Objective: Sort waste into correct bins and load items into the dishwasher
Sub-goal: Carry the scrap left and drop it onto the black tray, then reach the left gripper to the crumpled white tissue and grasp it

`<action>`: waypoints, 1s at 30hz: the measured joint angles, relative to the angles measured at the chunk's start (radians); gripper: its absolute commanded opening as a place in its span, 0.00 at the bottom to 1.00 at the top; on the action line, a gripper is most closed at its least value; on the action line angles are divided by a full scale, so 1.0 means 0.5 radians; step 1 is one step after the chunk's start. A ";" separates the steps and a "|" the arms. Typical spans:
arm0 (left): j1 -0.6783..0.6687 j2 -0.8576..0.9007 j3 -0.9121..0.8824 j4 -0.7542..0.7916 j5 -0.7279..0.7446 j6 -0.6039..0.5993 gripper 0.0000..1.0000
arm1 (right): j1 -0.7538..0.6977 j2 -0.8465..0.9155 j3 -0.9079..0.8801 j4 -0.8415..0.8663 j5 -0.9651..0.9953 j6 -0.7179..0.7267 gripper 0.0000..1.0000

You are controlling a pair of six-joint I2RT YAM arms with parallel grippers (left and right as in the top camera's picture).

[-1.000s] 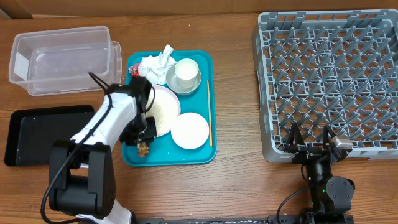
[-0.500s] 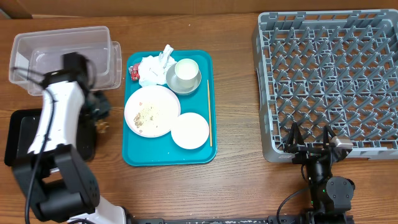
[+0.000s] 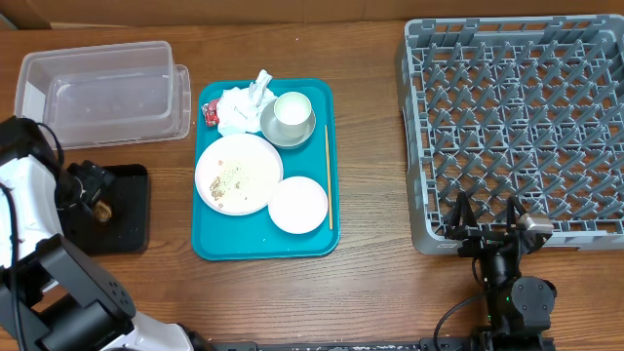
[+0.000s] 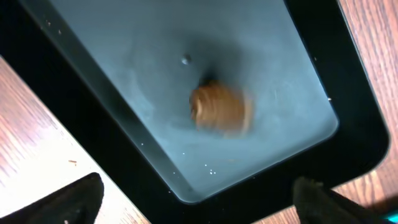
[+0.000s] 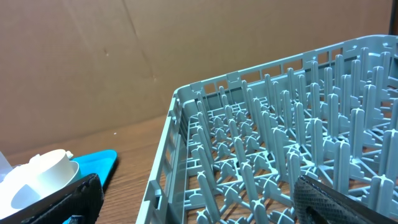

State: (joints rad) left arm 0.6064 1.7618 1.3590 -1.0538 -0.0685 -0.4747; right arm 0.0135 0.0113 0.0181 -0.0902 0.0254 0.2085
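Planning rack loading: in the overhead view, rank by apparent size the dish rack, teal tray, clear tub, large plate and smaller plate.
1. dish rack
2. teal tray
3. clear tub, close to the tray; its taller walls sit nearer the camera, so this pair is unsure
4. large plate
5. smaller plate

Readable text, labels, brands, numbers: none found in any view. Red wrapper (image 3: pixel 209 113), far-left corner of teal tray (image 3: pixel 310 239): possibly printed, too small to read.
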 measured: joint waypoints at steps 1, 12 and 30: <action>0.007 0.000 0.000 -0.009 0.040 0.003 1.00 | 0.000 0.000 0.000 0.001 0.000 0.000 1.00; -0.114 0.000 0.001 -0.002 0.840 0.436 0.85 | 0.000 0.000 0.000 0.001 0.000 0.000 1.00; -1.213 0.000 0.006 0.877 0.788 0.507 1.00 | 0.000 0.000 0.000 0.002 0.000 -0.001 1.00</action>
State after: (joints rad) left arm -0.0002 1.7618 1.3621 -0.6155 0.3256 -0.2214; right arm 0.0135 0.0113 0.0181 -0.0895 0.0254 0.2081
